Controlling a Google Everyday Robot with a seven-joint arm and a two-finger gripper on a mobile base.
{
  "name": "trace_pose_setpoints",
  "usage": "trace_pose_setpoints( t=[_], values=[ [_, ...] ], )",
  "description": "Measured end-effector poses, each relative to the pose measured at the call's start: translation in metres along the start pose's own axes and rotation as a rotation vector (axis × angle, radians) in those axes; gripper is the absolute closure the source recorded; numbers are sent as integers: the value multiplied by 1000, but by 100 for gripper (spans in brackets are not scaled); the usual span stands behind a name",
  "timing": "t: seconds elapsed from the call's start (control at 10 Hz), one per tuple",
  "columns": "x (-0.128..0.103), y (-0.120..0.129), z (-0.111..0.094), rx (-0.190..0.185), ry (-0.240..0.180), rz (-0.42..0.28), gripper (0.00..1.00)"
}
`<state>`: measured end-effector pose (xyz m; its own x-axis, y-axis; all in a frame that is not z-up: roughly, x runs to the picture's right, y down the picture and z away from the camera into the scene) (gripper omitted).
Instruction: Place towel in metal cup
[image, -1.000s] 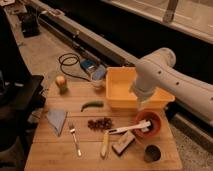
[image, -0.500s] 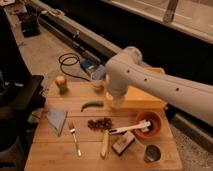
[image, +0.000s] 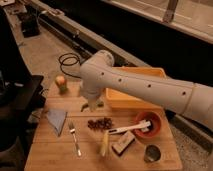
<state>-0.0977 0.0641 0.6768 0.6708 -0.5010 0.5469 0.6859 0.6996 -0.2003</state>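
The pale blue-grey towel (image: 57, 119) lies flat near the left edge of the wooden table (image: 50, 155), next to a fork (image: 74, 137). The metal cup (image: 152, 153) stands at the front right corner, dark inside. My white arm reaches in from the right across the table. My gripper (image: 92, 105) hangs from it over the middle of the table, to the right of the towel and well apart from it. It is far from the cup.
A yellow bin (image: 135, 90) sits at the back right. A reddish-brown bowl (image: 148, 124) holds a white utensil. Dark berries (image: 100, 123), a banana (image: 104, 144), a small block (image: 123, 143) and an apple (image: 61, 82) are on the table. A black cable (image: 70, 62) lies on the floor.
My arm has swung left from over the yellow bin and bowl, bringing the gripper toward the table's middle and closer to the towel. The towel and cup have not moved.
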Motion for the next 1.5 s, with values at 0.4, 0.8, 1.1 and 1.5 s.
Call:
trace_pose_setpoints(
  t=[0.4, 0.8, 1.1, 1.5],
  values=[
    [-1, -1, 0, 2, -2, 0, 35],
    [-7, -25, 27, -4, -25, -56, 35],
    [-45, -70, 68, -4, -70, -169, 35],
    [-83, -109, 122, 6, -159, -279, 35]
  ],
)
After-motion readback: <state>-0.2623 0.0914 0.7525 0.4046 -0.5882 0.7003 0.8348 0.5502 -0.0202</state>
